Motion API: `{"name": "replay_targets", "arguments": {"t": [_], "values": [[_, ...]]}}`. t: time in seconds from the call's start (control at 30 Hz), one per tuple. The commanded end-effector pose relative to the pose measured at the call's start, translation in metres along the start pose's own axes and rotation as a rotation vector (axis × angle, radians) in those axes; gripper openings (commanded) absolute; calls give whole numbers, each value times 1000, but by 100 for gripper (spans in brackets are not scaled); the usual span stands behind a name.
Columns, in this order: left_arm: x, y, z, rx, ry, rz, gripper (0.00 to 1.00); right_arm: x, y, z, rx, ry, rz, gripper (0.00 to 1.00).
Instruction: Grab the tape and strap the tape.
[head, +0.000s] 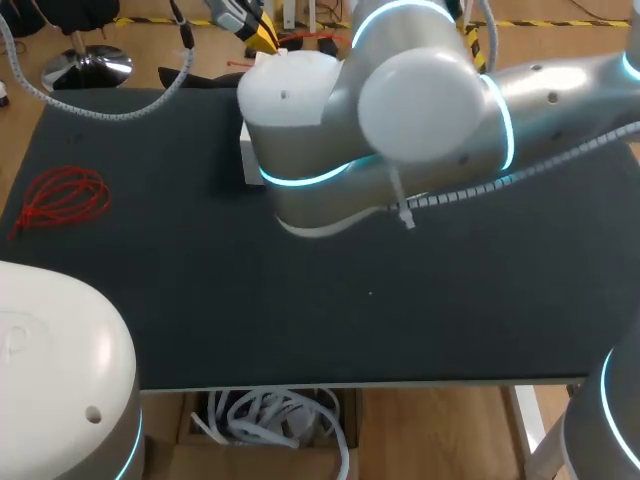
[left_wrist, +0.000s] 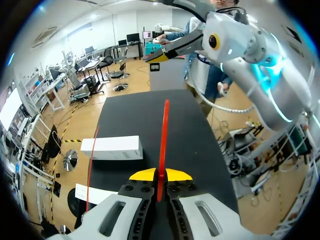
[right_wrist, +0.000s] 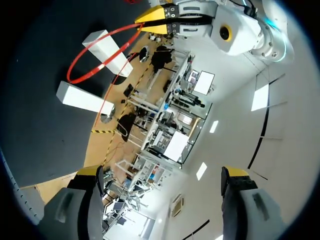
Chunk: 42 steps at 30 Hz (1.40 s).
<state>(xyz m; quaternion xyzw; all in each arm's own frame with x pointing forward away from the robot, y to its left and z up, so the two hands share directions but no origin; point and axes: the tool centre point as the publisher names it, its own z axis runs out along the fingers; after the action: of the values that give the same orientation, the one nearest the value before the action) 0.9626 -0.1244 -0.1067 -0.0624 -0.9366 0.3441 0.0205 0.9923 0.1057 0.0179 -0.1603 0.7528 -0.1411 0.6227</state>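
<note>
Left wrist view: my left pincer (left_wrist: 160, 176) clamps one thin red tape (left_wrist: 164, 130); right pincer (right_wrist: 162, 173) gapes wide; two white boxes (right_wrist: 107, 50).

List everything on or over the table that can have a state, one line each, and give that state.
red tape: held, bent into a loop
left gripper: shut on the red tape
right gripper: open, empty
red coil: lying on the table, untouched
white boxes: lying on the table
</note>
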Motion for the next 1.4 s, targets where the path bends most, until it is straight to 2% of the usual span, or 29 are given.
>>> {"name": "replay_targets", "arguments": {"t": [0.03,0.2,0.33,0.4,0.53,0.63,0.67,0.73,0.97,1.07,1.2,1.4], "values": [[0,0,0,-3,0,-1,0,-1,-7,0,-26,3,-5,100],[0,0,0,-3,0,-1,0,-1,-7,0,-26,3,-5,100],[5,27,5,-11,11,-27,0,-1,-7,0,-26,3,-5,100],[7,51,9,2,6,-58,0,-1,-7,0,-26,3,-5,100],[11,89,13,-30,61,-101,0,-1,-7,0,-26,3,-5,100],[16,116,14,-55,54,-141,0,-1,-7,0,-26,3,-5,100],[20,130,15,-73,53,-167,0,-1,-7,0,-26,3,-5,100],[26,150,13,-82,13,-221,0,-1,-7,0,-26,3,-5,100],[48,212,-17,-185,-97,-392,0,-1,-7,0,-26,3,-5,100],[59,236,-29,-196,-166,-465,0,-1,-7,0,-26,3,-5,100],[71,266,-47,-229,-209,-523,0,-1,-7,0,-26,3,-5,100],[87,310,-67,-270,-195,-600,0,-1,-7,0,-26,3,-5,100]]}}
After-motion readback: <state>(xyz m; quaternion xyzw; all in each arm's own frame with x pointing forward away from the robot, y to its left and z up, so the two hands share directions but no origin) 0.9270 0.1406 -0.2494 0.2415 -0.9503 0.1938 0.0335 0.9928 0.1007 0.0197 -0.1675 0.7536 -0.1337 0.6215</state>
